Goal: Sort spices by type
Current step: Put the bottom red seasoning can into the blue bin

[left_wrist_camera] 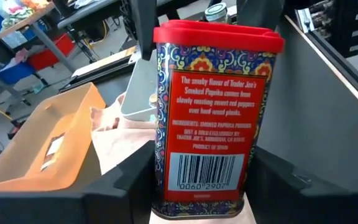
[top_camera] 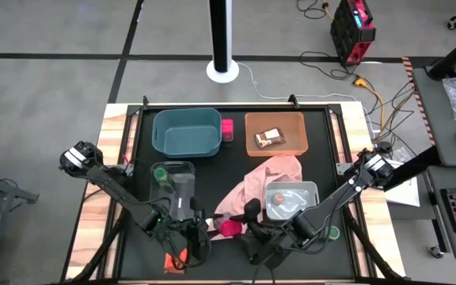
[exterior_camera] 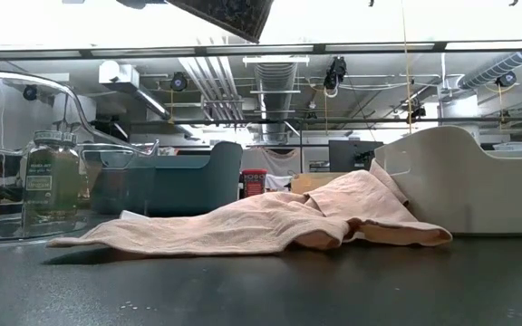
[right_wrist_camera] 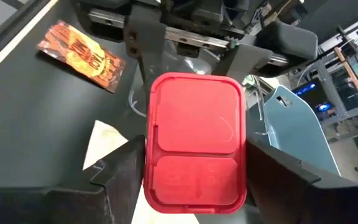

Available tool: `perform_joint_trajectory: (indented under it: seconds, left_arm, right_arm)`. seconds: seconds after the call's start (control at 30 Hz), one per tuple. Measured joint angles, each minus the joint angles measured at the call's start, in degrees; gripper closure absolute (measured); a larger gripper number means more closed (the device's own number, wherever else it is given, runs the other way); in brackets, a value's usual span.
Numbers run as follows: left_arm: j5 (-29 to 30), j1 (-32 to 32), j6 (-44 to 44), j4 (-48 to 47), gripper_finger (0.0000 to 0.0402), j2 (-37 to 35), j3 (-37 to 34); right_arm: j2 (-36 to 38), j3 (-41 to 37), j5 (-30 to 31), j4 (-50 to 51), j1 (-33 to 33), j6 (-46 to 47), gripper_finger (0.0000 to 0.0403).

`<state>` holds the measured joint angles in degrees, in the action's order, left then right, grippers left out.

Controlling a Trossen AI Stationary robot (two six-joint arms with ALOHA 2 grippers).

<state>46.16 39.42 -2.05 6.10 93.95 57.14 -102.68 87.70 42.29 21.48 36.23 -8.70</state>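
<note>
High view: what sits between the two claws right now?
A red-lidded spice tin sits between the left claw and right claw; both wrist views show it too.

The paprika tin point(left_wrist_camera: 213, 118) is cut off at its base by the left wrist picture's lower edge; in the high view it shows only as a small pink patch point(top_camera: 229, 228) between the two grippers — no print readable there; the orange-red packet point(top_camera: 172, 258) near the table's front edge lies half under the left arm; the jar point(top_camera: 276, 197) in the grey bin point(top_camera: 311, 190) is too small to identify.
</note>
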Motion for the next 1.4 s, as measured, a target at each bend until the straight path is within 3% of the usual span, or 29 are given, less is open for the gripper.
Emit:
perform_joint_trajectory:
  seconds: [0.27, 0.5, 0.77, 1.03, 1.1, 1.17, 1.3, 1.4]
  left_arm:
    - [2.2, 0.0, 1.3, 1.5, 0.0222, 0.0, 0.1]
    - [3.9, 0.6, 8.5, 7.0, 0.0222, -0.1, -0.5]
    - [3.8, 0.6, 9.1, 9.8, 0.0222, 0.0, -0.8]
    - [4.5, 3.3, 19.5, 23.9, 0.0222, 0.0, -1.8]
    - [4.2, 4.3, 23.5, 30.0, 0.0222, 0.0, -2.9]
    - [-0.2, 4.6, 27.5, 38.2, 0.0222, 0.0, -4.5]
    - [-11.0, 4.4, 32.2, 52.4, 0.0222, 0.0, -8.3]
    - [-13.0, 4.3, 33.1, 58.5, 0.0222, 0.0, -10.7]
  right_arm:
    - [2.3, 0.0, 0.0, 2.8, 1.0, 1.8, 0.0177]
    - [8.0, -0.2, -0.2, 14.4, 3.5, 13.3, 0.0159]
    - [9.5, -0.5, 0.2, 14.2, 5.8, 14.9, 0.0164]
    - [9.7, -3.3, 11.4, 11.7, 12.2, 15.4, 0.0191]
    - [9.8, -4.8, 13.6, 9.2, 13.8, 15.2, 0.0196]
    - [9.8, -6.6, 14.1, 5.2, 15.0, 13.6, 0.0201]
    - [9.8, -11.6, 14.2, -9.9, 15.0, 4.5, 0.0206]
    - [9.8, -14.7, 10.8, -23.0, 13.7, -4.0, 0.0204]
